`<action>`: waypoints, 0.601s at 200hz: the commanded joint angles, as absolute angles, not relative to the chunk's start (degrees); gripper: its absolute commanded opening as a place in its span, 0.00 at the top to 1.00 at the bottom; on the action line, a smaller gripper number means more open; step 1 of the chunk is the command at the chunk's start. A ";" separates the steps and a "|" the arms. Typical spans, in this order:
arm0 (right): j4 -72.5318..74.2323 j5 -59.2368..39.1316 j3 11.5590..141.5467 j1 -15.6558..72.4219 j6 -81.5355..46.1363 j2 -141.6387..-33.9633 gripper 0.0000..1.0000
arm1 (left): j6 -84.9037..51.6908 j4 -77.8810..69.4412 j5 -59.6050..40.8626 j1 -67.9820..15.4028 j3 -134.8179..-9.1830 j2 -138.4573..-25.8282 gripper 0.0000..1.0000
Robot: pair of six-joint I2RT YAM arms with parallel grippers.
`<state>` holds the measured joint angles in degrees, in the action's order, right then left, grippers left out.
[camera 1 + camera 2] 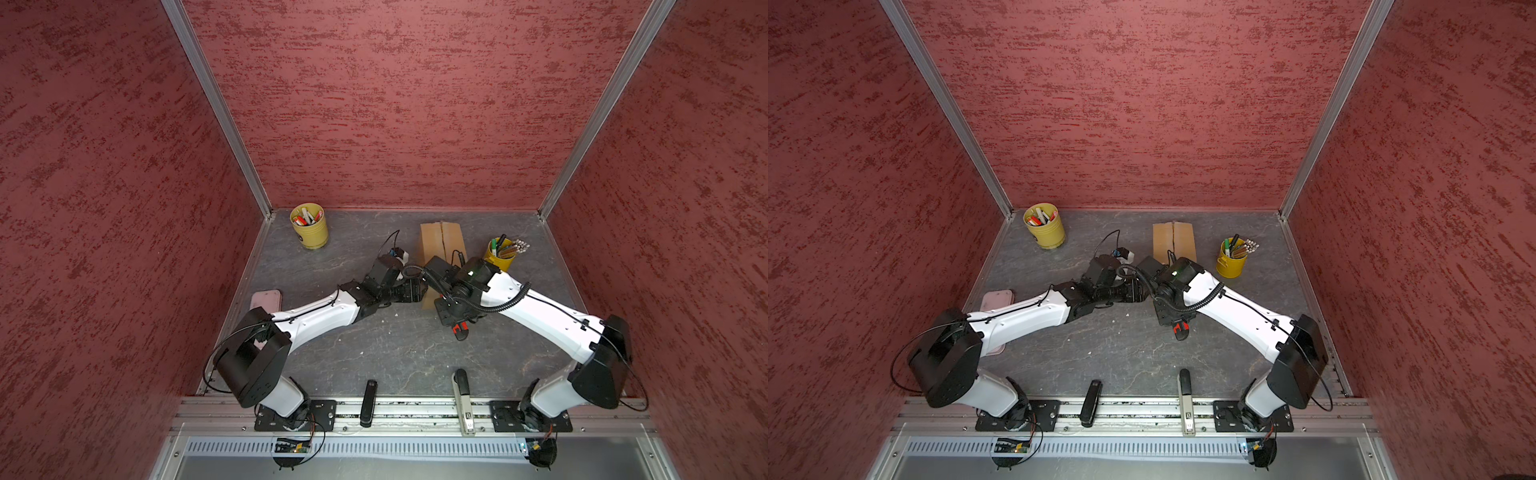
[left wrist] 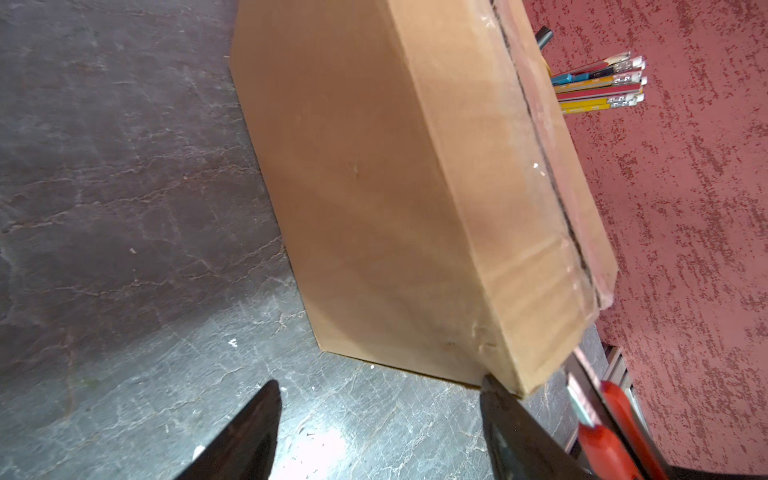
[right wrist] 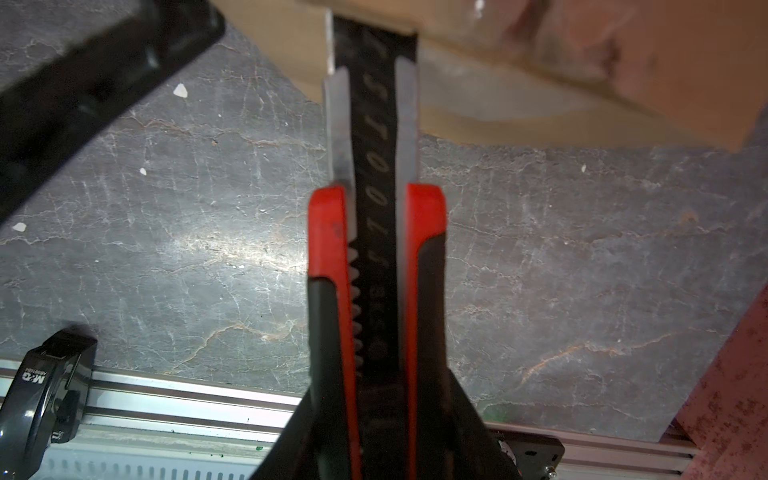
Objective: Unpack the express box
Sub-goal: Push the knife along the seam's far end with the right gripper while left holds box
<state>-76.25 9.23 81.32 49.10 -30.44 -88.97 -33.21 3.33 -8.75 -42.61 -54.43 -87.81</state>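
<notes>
- Red textured walls close in a grey, veined table. The express box lies toward the back, right of centre, with its flaps shut, just beside a yellow pen cup.
- The right gripper is clamped on a red-and-black utility knife, blade out and pointing at the near end of the box.
- The left gripper has its jaws apart and holds nothing. One finger sits at the box's near corner and seems to touch it.
- The step in hand looks like slitting the tape on the top seam. Nothing is out of the box, so the task is at an early stage.
- The next move calls for a shallow, straight run of the blade along the seam while the left arm braces the box against sliding.
- In both top views the wrists hide the fingertips and the box's near end.
- Both wrist views show the blade tip meeting the cardboard edge.
- The left wrist view shows the glossy tape, the dark seam line and the finger at the corner.
</notes>
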 commanded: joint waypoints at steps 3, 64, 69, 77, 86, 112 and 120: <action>-75.50 8.53 83.24 49.57 -30.15 -88.64 1.00 | -33.66 1.58 -8.92 -42.98 -55.81 -87.90 0.25; -76.60 9.14 81.05 49.74 -32.22 -85.28 1.00 | -33.60 2.42 -8.28 -42.37 -55.72 -87.28 0.24; -76.56 9.16 80.66 49.81 -32.46 -84.67 1.00 | -33.58 2.50 -8.25 -42.28 -55.73 -87.15 0.24; -76.63 9.14 80.05 49.99 -32.83 -83.84 1.00 | -33.62 2.71 -8.03 -42.19 -55.73 -87.02 0.24; -76.48 8.97 79.27 50.30 -33.25 -83.58 1.00 | -33.49 2.97 -7.84 -42.01 -55.80 -86.85 0.24; -75.81 8.44 77.11 51.95 -34.27 -80.16 1.00 | -33.47 4.06 -7.08 -41.58 -55.99 -85.91 0.24; -75.69 8.37 76.38 52.58 -34.59 -79.61 1.00 | -33.41 4.42 -6.87 -41.42 -55.99 -85.46 0.24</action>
